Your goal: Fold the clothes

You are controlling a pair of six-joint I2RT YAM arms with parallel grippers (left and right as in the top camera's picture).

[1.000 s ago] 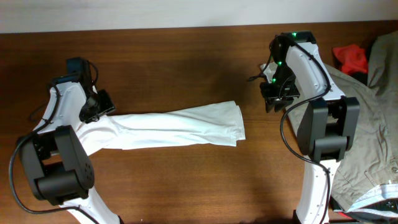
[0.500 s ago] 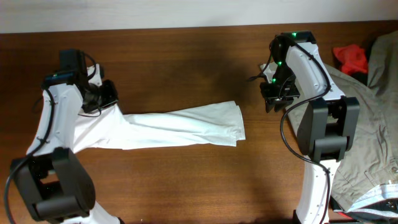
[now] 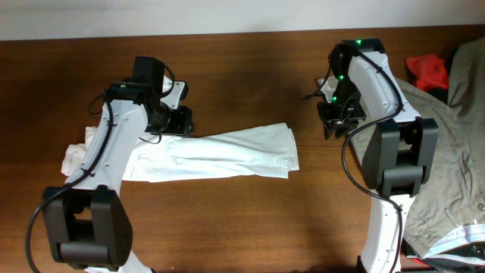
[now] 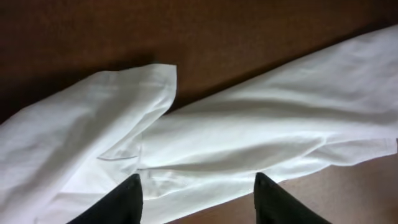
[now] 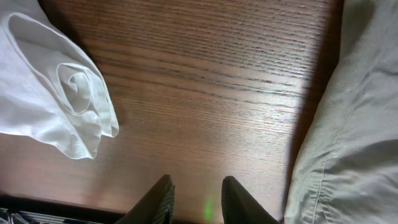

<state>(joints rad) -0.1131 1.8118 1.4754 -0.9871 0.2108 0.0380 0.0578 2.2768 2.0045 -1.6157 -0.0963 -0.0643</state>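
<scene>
Folding seems midway: left gripper (image 4: pixel 198 190), unclenched and empty above the white garment (image 4: pixel 261 124), next needs an edge beneath it; right gripper (image 5: pixel 196 194), ajar, holds nothing over bare table (image 5: pixel 205 93).

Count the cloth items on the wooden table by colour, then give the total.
White: 1, the long thin white cloth garment
Khaki-grey: 1, the rumpled khaki-grey cloth garment
Red: 1, the small crumpled red cloth
Total: 3
</scene>
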